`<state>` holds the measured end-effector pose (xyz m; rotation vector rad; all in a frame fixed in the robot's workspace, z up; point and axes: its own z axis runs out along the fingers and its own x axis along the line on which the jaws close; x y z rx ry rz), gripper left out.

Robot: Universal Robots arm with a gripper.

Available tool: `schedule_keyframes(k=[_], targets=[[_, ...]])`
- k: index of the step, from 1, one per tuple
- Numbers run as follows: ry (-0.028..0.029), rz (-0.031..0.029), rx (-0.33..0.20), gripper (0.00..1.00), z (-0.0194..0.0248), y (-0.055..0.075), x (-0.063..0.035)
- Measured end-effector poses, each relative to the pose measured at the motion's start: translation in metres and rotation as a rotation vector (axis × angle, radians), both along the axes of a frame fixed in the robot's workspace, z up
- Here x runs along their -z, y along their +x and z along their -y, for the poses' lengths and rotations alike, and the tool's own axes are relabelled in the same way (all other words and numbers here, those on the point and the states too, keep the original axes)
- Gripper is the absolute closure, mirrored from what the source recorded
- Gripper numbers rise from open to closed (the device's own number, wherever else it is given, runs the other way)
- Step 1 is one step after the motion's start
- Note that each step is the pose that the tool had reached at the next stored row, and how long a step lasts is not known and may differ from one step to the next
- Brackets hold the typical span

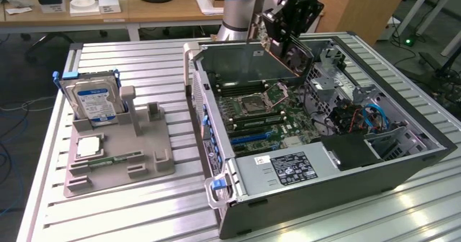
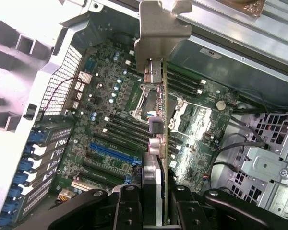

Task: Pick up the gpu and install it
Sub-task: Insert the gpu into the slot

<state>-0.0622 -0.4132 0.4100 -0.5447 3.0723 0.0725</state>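
Light: was bright, diffuse, overhead | Glare: streaks lay on slatted table (image 1: 414, 201) at exterior view's lower right; wrist view burned white outside computer case (image 1: 324, 199); gpu (image 2: 156, 43) bracket shone | Shadow: case floor beside motherboard (image 1: 266, 118) sat dark.

The gpu (image 2: 157, 129) is a thin flat card. It is seen from its edge, so it looks like 1 long green line. A shiny silver bracket (image 2: 161, 33) sits at its far end, and small silver plugs stick out along 1 side. The card is up in the air, pinched at its near end by the gripper (image 2: 156, 206). It hangs tilted over the open computer case (image 1: 403, 161), above the green board (image 2: 110, 143) and not in a slot yet.
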Motion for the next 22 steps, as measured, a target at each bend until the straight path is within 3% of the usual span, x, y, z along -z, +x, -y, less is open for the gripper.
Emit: schedule_keyframes(k=[22], targets=[[0.0001, 0.0000, -0.082, 0.72, 0.0006, 0.0000, 0.0000]])
